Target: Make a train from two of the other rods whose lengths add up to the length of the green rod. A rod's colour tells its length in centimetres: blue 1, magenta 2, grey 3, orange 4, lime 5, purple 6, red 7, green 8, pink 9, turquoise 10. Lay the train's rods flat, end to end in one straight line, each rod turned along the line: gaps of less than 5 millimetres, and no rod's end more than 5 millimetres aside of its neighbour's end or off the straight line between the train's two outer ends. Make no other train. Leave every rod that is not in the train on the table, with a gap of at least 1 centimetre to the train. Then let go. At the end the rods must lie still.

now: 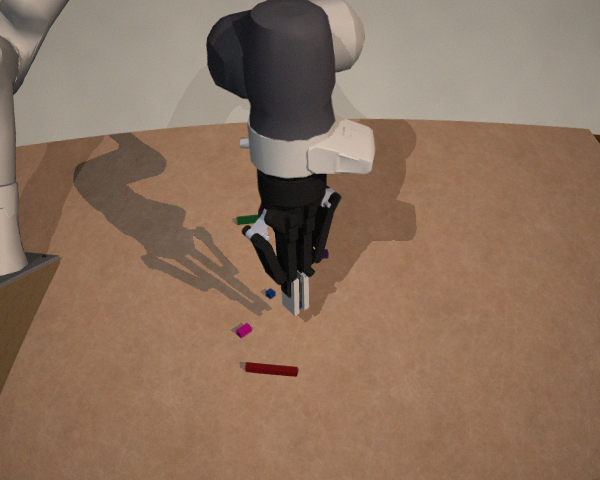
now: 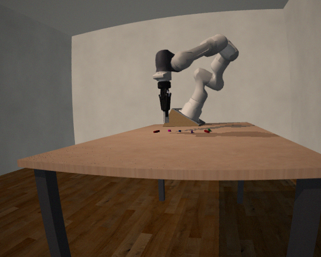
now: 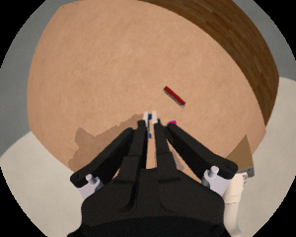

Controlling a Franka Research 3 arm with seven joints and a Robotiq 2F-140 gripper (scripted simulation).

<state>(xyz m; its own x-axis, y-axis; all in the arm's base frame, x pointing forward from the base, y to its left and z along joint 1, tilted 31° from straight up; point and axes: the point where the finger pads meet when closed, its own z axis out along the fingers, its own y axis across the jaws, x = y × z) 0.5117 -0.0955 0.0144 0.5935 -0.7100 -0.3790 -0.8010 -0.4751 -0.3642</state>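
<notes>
My gripper is shut on a small blue rod, held above the table. A second blue rod lies on the table. A magenta rod lies between it and a long red rod. A purple rod and the green rod are partly hidden behind the gripper in the top view. Another red rod lies near the green one. The table rods lie apart from the held rod.
The arm's wedge-shaped base stands on the table at the left in the top view. The wall is behind the table's far edge. Shadows of the arm and gripper fall across the table.
</notes>
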